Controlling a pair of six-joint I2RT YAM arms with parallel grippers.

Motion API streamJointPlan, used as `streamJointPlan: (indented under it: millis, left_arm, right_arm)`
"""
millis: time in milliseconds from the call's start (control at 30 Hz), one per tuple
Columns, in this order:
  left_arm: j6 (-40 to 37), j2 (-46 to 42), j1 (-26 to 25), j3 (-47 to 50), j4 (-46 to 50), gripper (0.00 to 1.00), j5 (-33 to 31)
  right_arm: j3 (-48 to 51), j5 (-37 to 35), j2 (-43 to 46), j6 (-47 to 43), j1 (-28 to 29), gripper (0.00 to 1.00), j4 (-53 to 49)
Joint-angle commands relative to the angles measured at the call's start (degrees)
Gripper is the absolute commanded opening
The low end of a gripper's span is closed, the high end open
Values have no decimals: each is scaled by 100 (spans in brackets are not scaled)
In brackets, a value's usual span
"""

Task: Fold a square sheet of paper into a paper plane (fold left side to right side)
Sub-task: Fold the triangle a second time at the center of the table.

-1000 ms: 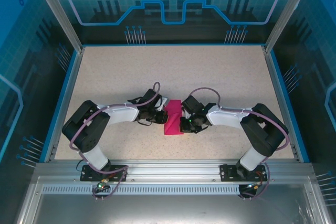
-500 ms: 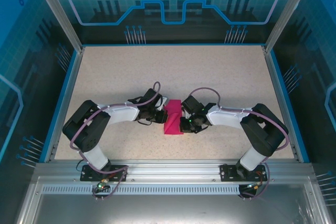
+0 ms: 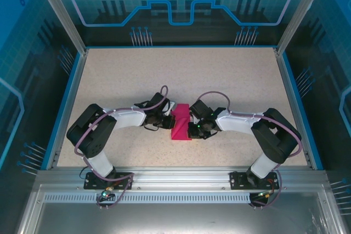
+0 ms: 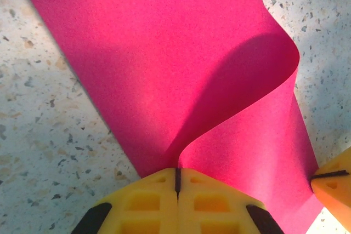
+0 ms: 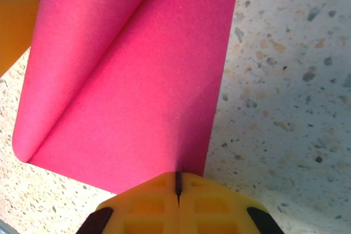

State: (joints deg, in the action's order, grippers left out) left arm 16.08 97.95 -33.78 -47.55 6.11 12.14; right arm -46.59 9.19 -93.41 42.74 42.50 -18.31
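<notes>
The square sheet of paper (image 3: 181, 124), magenta-pink, lies folded over on itself between the two arms. In the left wrist view the paper (image 4: 164, 69) bulges up in a soft, uncreased loop that runs out from my left gripper (image 4: 178, 173), whose jaws are shut with their tips down on the fold's end. My right gripper (image 5: 178, 178) is shut too, its tips pressing the near corner of the paper's (image 5: 137, 91) top layer by its free edge. From above, the left gripper (image 3: 166, 120) meets the paper's left side and the right gripper (image 3: 191, 126) its right side.
The speckled table (image 3: 181, 75) stretches open behind and beside the paper. A blue rim and metal posts frame it, with a metal rail (image 3: 181, 176) along the near edge where both arm bases are bolted.
</notes>
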Motion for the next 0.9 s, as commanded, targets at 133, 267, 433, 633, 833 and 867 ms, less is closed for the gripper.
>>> streamJointPlan:
  millis: [133, 267, 433, 633, 833, 867]
  left_arm:
    - [-183, 268, 43, -62, 150, 1, 148]
    - [-208, 271, 25, -68, 186, 1, 133]
    - [-232, 294, 17, -87, 222, 1, 123]
    - [-253, 312, -7, -122, 251, 1, 98]
    - [-263, 347, -32, -147, 261, 1, 90]
    - [-256, 352, -33, -150, 268, 2, 88]
  right_arm:
    - [118, 315, 749, 27, -246, 1, 459]
    - [146, 695, 568, 357, -433, 0, 1279]
    - [-220, 860, 9, 555, -464, 0, 1743]
    - [-627, 995, -633, 660, -436, 0, 1875]
    - [-706, 945, -850, 639, -409, 0, 1766]
    - [-717, 916, -863, 611, -409, 0, 1703]
